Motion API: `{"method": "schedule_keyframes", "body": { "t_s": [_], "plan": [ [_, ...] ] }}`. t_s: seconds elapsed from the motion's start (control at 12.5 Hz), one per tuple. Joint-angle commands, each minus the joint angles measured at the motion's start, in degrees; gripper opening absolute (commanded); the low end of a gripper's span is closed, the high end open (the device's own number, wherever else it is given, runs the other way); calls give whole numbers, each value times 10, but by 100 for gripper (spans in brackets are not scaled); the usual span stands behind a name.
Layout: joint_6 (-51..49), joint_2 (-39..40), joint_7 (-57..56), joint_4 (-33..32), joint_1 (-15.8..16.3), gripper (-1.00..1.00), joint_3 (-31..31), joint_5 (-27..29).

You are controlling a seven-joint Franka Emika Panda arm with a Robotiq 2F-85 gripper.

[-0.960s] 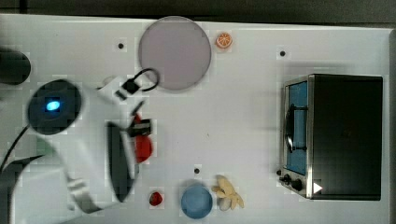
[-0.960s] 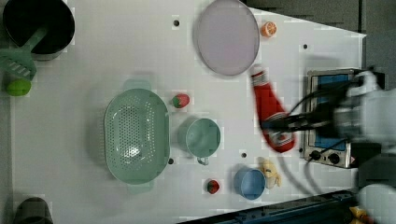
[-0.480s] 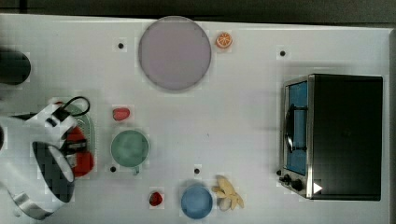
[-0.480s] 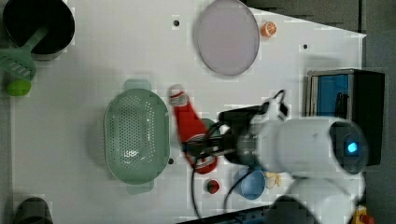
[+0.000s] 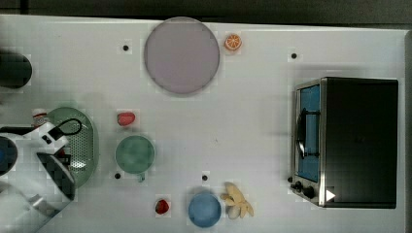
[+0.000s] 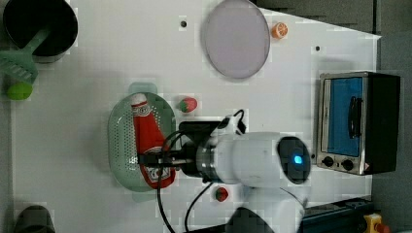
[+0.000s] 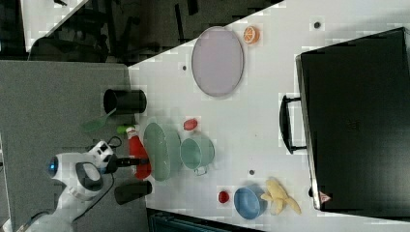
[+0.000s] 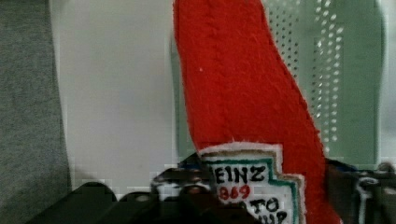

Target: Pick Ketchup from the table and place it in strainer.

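Red plush ketchup bottle (image 6: pixel 148 141), half a second ago beside the pale mint-green perforated oval strainer (image 6: pixel 119 145), now hangs over it; the gripper (image 6: pixel 153 160) clamps its labelled base; release remains.

A lab: white table (image 5: pixel 252 121) with toy food, toaster oven (image 5: pixel 347 141)
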Motion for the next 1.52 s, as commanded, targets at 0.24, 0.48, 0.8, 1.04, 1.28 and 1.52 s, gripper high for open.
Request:
{"method": "schedule_keyframes", "body": {
  "t_s": [0.24,0.48,0.8,1.04,1.28,1.52],
  "plan": [
    [29,-1,82,-6,-3,100,-13,-27],
    [28,-48,87,1,-28,100,-15,-19],
    [-1,-142,87,9,-94,100,-36,-10],
    [-120,-208,87,40,-137,100,-91,-10],
    [-265,-250,66,96,-155,100,-166,-10],
    [-388,-268,61,161,-156,100,-237,-7]
  ]
}}
